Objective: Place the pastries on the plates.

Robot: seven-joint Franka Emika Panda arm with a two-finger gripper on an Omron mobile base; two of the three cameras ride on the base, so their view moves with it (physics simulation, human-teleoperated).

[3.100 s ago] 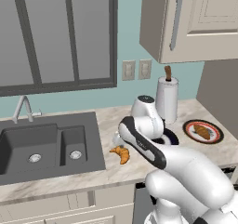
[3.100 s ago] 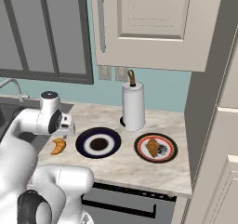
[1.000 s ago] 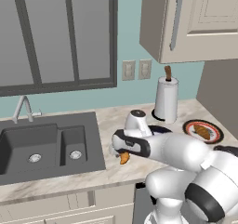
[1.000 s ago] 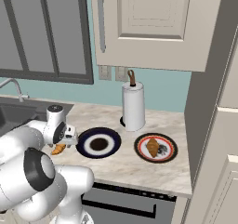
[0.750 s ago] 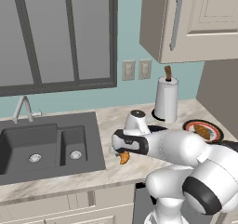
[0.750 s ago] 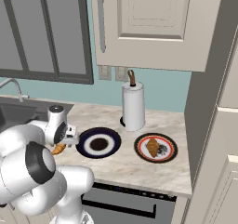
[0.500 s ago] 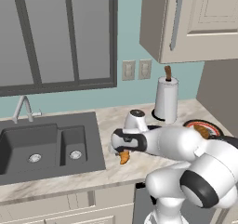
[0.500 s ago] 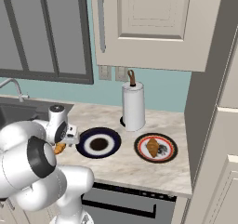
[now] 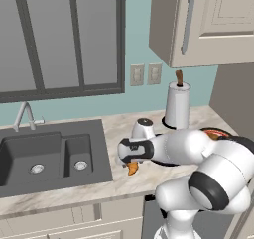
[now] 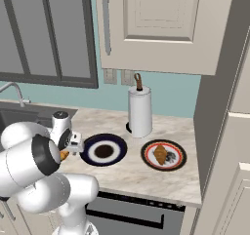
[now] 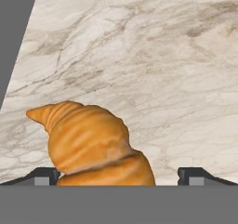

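Golden-orange and ridged, one croissant (image 11: 93,146) lies on the marble counter (image 11: 153,60) right between the two dark fingertips (image 11: 44,175) of the gripper (image 11: 118,177), which stands spread wide, one tip on each side of the pastry. Whether either tip touches it cannot be told. From the left base view the gripper (image 9: 130,164) hangs low over the counter (image 9: 114,183) with the orange croissant (image 9: 132,168) poking out just beneath it, close to the right edge of the dark sink (image 9: 49,156). In the right base view the same croissant (image 10: 64,155) shows as a small orange sliver beside the hand, mostly hidden by the arm.

Just beyond the gripper, away from the sink, lies the dark navy plate (image 10: 103,150) with its white ring and dark centre; nothing rests on it. Farther out on that same side sits the white plate with a red-orange rim (image 10: 164,155), and the darker brown croissant (image 10: 160,154) lies on it. Behind and between the two plates stands a paper towel roll (image 10: 140,111) on its holder, against the teal wall. A curved faucet (image 9: 24,116) rises behind the sink, on the gripper's far side from the plates.
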